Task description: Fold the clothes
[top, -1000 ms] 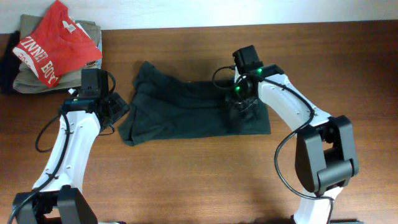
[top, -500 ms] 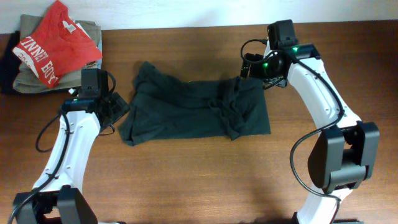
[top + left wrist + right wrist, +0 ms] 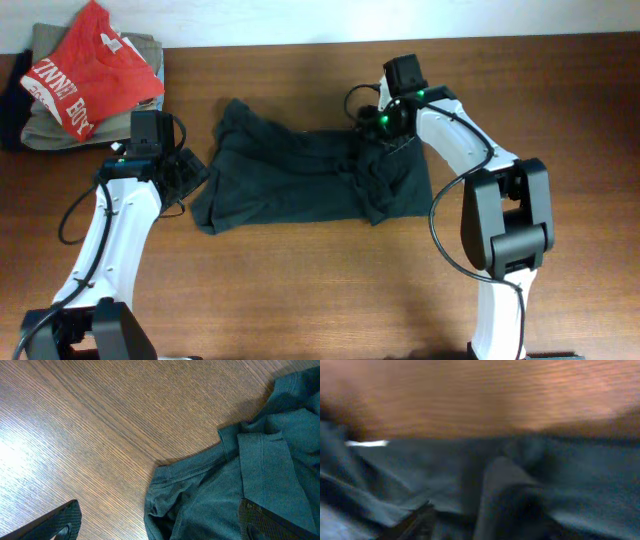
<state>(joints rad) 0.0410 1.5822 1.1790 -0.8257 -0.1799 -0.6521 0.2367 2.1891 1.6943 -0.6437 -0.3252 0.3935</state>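
The clothes, a dark charcoal T-shirt [image 3: 300, 175], lie rumpled across the middle of the wooden table, with a bunched ridge in the right half. My left gripper [image 3: 186, 172] hovers open at the shirt's left edge. In the left wrist view the shirt's hem [image 3: 200, 495] lies between the wide-apart fingertips [image 3: 65, 520]. My right gripper [image 3: 385, 138] is low over the shirt's upper right part. The right wrist view is blurred: one dark finger [image 3: 415, 522] shows beside a raised fold of fabric [image 3: 500, 490], and the jaws' stance is not readable.
A pile of folded clothes sits at the back left corner: a red T-shirt with white lettering [image 3: 88, 70] on top of khaki garments [image 3: 45, 125]. Bare wood table [image 3: 300, 300] lies in front of the shirt. The table's back edge runs well behind the shirt.
My right gripper left the shirt's right middle, swung out past its back right corner, and has come back over the upper right part. A bunched ridge stays there. The left arm is unmoved.
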